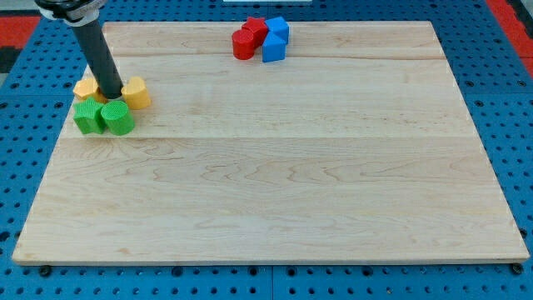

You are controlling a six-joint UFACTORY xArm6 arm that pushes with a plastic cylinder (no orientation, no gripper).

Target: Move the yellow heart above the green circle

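Yellow heart [136, 92] sits far left on the desk [275, 183], in the upper half, at approx 1 o'clock from the green circle [118, 119] & touching it. Can't tell which way the heart points or its long axis. My tip [110, 94] is down just at 9 o'clock of the heart, betw. it & another yellow block [86, 88]. Green star touches the circle at 9. No claw on this rod. Red blocks [248, 38] & blue blocks [275, 40] cluster at top centre.
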